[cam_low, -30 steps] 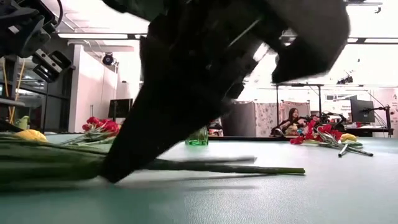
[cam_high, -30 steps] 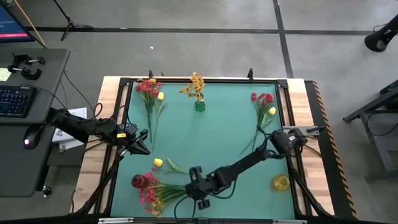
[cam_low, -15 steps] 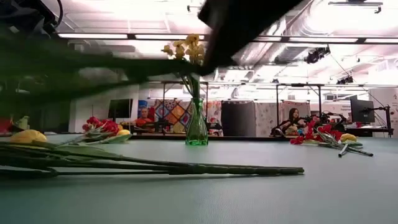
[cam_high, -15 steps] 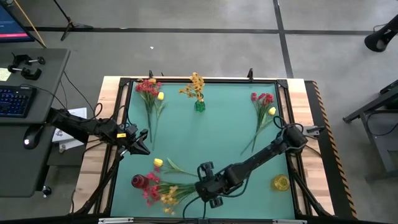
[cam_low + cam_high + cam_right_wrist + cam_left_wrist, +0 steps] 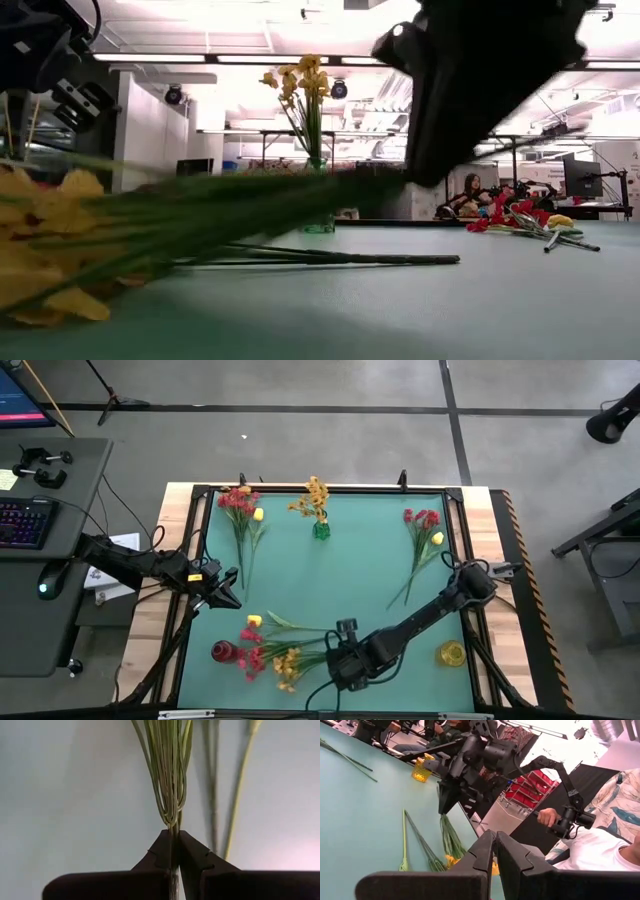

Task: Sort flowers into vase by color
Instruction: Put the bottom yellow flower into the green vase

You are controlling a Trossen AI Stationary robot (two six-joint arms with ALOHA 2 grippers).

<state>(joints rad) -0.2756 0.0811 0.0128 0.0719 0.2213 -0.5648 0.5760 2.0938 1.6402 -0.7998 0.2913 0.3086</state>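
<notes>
While the high view shows only dark arm over the lower middle of the frame, the right wrist view shows the right gripper (image 5: 173, 847) clenched on the stem bundle of an orange-yellow spray (image 5: 287, 663), whose blossoms lie at lower centre-left of the mat. The low view shows that spray (image 5: 45, 250) lifted and blurred at left, stems slanting up to the gripper (image 5: 440, 150). The left gripper (image 5: 230, 591) waits at the mat's left edge; the left wrist view shows its fingers (image 5: 487, 855) pressed together on nothing, plus a person's hand (image 5: 547, 816) holding the end of a black jointed arm beyond the table.

The surface is a green mat (image 5: 330, 580) framed in black on a wooden table; the low view looks into a bright room with ceiling lights.

Three vases: a green vase (image 5: 321, 530) at upper centre holding orange-yellow flowers, a red vase (image 5: 222, 652) at lower left, a yellow vase (image 5: 451, 654) at lower right. Loose bunches (image 5: 240, 508) lie upper left, upper right (image 5: 424, 530), and beside the red vase
</notes>
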